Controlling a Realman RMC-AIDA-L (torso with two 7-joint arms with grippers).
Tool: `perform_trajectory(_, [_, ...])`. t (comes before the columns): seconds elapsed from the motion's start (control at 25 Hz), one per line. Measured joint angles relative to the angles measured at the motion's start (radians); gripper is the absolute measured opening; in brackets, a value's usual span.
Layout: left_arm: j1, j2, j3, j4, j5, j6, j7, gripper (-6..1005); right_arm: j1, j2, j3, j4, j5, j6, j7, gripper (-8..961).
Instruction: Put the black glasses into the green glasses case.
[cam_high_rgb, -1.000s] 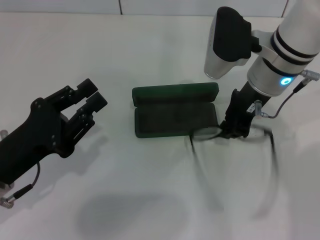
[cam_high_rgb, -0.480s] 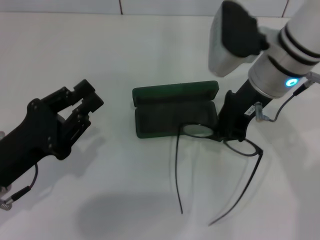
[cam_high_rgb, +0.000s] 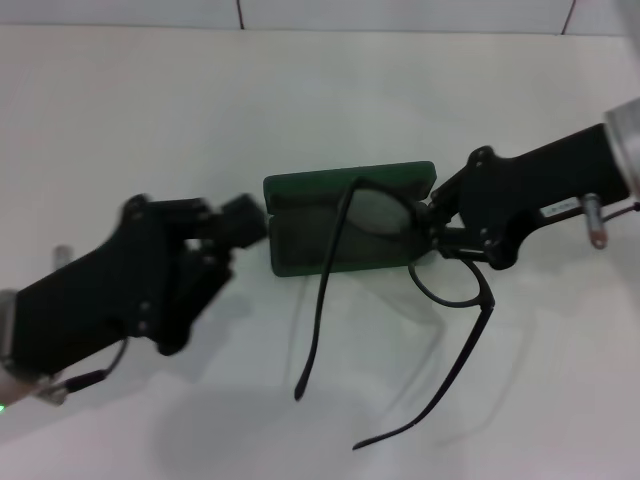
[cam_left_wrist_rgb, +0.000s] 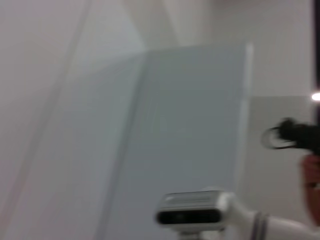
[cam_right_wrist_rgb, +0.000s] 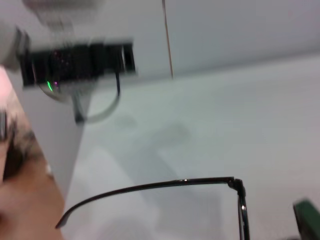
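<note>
Black glasses (cam_high_rgb: 400, 300): being held in the air at the bridge, one lens hanging over the open tray of the case, the other lens out past its right end; both temple arms are spreading toward the robot, unfolded.
Why held so: pinching at the bridge is keeping the lenses and arms free, likely so the frame can be lowered flat into the tray; the open arms look too long to fit as they are.
Green glasses case (cam_high_rgb: 350, 232): lying open on the worktop (cam_high_rgb: 150, 110), lid folded back away from the robot, dark lining facing up.
Right gripper (cam_high_rgb: 432, 222): reaching in from the right, its fingers pinching the black glasses just above the case's right end.
Left gripper (cam_high_rgb: 240, 222): moving high above the worktop toward the glasses, probably to take hold of them; whether its fingers are spread, I cannot tell.
Writing: a small white label on the right gripper's side is showing, unreadable; no lettering is making itself out on the case.
</note>
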Motion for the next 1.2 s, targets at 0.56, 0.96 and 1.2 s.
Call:
perform_trajectory(0.56, [-0.186, -0.006, 0.080, -0.102, 0.003, 0.001, 0.005, 37, -0.051, -0.001, 0.037, 0.147, 0.341, -0.021, -0.231, 72])
perform_trajectory(0.96, [-0.188, -0.014, 0.085, -0.116, -0.005, -0.046, 0.006, 37, -0.020, 0.001, 0.036, 0.162, 0.346, -0.033, -0.240, 67])
perform_trajectory(1.2, [-0.196, -0.015, 0.085, -0.119, -0.010, -0.068, 0.006, 37, -0.017, 0.002, 0.031, 0.171, 0.373, -0.054, -0.248, 64])
